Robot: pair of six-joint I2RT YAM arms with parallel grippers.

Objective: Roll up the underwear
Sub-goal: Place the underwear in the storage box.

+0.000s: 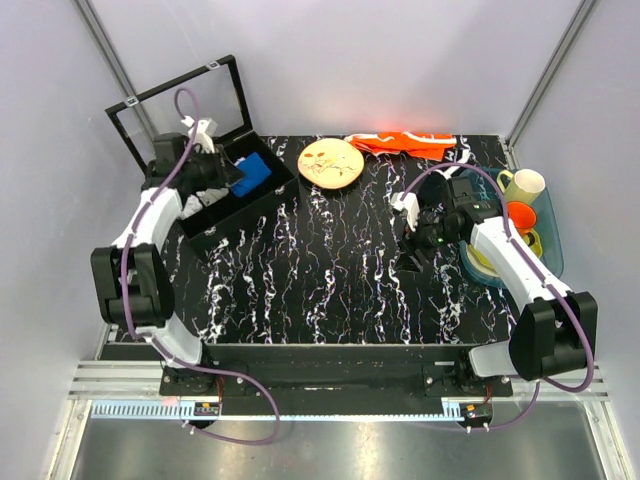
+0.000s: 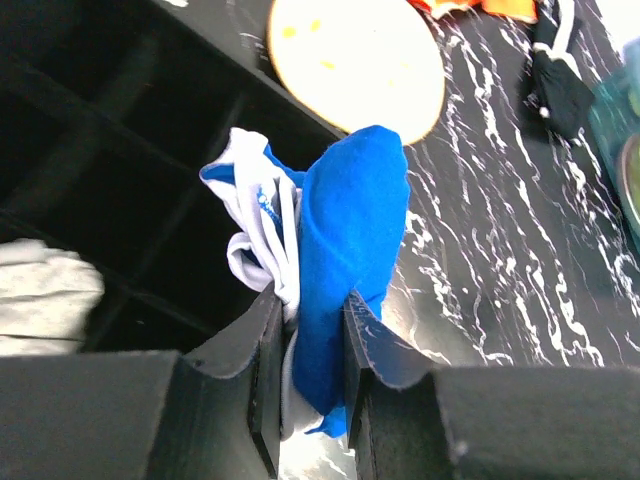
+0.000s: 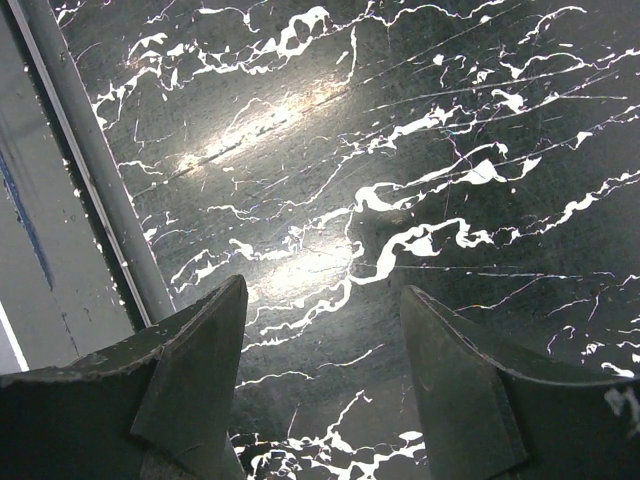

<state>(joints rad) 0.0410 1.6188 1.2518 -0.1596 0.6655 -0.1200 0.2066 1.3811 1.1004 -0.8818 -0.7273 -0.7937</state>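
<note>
Underwear (image 2: 350, 230), crumpled blue-and-white bundle, pinched in left jaws, right jaws spread

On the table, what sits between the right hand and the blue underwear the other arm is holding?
The round plate lies between the right hand and the underwear, as the top view shows.

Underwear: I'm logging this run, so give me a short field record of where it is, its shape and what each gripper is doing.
underwear: blue with white trim, bunched into a compact bundle
held by: left gripper, shut on it
location: over the black divided box at the far left of the table
right gripper: open, empty, above bare table
nearby: round plate, right of the box
</note>
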